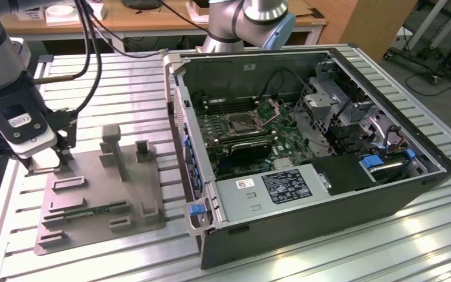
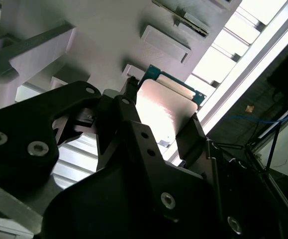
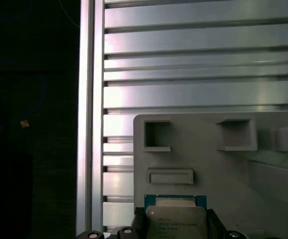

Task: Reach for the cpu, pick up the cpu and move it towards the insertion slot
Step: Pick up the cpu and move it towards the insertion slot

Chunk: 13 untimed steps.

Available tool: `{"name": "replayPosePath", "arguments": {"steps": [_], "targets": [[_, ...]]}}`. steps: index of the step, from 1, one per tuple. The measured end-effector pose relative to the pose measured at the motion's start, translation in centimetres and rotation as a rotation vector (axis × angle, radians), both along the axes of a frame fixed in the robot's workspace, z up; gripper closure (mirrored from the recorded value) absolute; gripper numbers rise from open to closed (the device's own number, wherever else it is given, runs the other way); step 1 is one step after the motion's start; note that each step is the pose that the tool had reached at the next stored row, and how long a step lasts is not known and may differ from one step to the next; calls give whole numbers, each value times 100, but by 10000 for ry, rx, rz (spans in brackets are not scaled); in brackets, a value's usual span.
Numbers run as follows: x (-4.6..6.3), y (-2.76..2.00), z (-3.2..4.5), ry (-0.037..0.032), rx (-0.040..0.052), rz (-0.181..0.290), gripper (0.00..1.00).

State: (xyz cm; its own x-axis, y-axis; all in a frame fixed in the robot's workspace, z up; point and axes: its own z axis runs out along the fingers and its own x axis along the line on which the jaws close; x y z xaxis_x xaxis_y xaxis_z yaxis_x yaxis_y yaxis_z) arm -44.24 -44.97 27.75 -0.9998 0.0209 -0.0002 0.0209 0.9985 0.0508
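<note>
My gripper has its fingers pinching the cpu on opposite edges. Square, silver lid, green rim, lying flat, no long axis. It sits over the grey tray, at the far corner on the exterior view's left, well apart from the insertion slot.

- There's the cpu, silver-grey on top, with a teal-green edge showing along one side.
- The gripper is matte black with a pale silver-white section on its body, dotted with dull silver screw heads.
- The tray comes up plain flat grey, no pattern at all.
- In it lies a memory stick, green with small dark patches.
- The table is bright silver metal, striped end to end by parallel ribs and darker grooves.
- The computer case reads dark grey outside, paler grey inside.
- The motherboard is deep green; on it, the insertion slot is dark-centred with a shiny metal frame.
- A latch pops in bright blue.
- The arm joint is silver-grey with a pale blue cap.
</note>
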Motion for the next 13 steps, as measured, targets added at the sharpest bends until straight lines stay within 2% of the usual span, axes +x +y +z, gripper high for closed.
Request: {"name": "replayPosePath", "arguments": {"steps": [8, 13], "targets": [[0, 0, 84, -3, 1, 0, 45], [0, 0, 168, -4, 0, 0, 45]]}}
